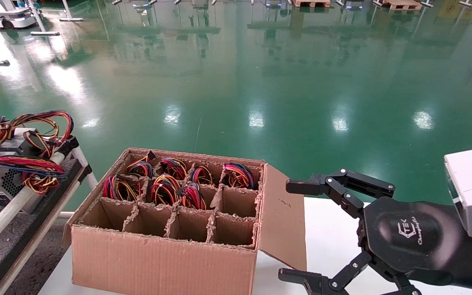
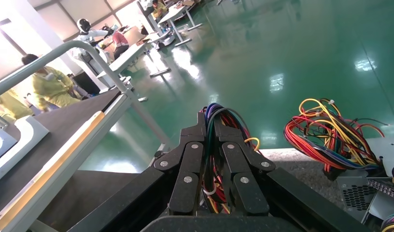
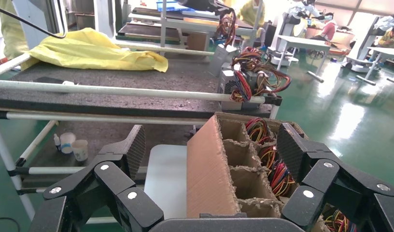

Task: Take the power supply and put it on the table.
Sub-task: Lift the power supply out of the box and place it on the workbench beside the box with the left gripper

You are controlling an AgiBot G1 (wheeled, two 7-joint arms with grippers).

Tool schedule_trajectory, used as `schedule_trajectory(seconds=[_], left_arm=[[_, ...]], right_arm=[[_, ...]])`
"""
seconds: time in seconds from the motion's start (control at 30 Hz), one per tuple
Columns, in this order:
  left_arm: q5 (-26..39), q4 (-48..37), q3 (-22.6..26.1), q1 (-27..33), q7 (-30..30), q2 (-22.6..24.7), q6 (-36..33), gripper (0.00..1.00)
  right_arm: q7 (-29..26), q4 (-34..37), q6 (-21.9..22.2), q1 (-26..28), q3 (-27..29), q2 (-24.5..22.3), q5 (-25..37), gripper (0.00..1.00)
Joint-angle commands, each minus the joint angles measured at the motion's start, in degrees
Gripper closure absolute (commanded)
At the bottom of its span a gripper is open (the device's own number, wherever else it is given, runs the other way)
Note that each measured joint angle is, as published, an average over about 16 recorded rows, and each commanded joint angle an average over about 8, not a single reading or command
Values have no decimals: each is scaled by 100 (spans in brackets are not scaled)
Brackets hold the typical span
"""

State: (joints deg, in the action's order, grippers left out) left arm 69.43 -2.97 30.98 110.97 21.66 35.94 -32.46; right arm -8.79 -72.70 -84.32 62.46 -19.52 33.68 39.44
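Note:
In the left wrist view my left gripper (image 2: 212, 129) is shut on the power supply's wire coil (image 2: 215, 110), red, purple, blue and orange strands squeezed between the fingers. The unit's body is hidden below the gripper. It hangs over the dark-topped rack (image 2: 64, 140). The left gripper is out of the head view. My right gripper (image 1: 287, 231) stands open beside the right flap of the cardboard box (image 1: 158, 254), over the white table (image 1: 326, 229), holding nothing.
The box's divided cells hold several similar wire coils (image 1: 164, 188) at the back; the front cells are hollow. Other grey power supplies with wire bundles (image 1: 27, 168) lie on the rack at the left. Green floor lies beyond.

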Motion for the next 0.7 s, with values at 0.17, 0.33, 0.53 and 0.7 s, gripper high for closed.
schedule_trajectory(seconds=[0.17, 0.33, 0.53, 0.7], left_arm=[[-103, 109, -73, -231, 132, 67, 145, 100], [-160, 163, -113, -392, 200, 138, 200, 100], [-154, 219, -111, -537, 271, 242, 206, 100], [-167, 279, -121, -630, 344, 296, 182, 100]], right_arm=[[0, 0, 0, 0, -1, 0, 0, 0], [1, 0, 0, 0, -1, 0, -1, 0], [1, 0, 1, 0, -2, -1, -1, 0], [1, 0, 1, 1, -2, -1, -1, 0]])
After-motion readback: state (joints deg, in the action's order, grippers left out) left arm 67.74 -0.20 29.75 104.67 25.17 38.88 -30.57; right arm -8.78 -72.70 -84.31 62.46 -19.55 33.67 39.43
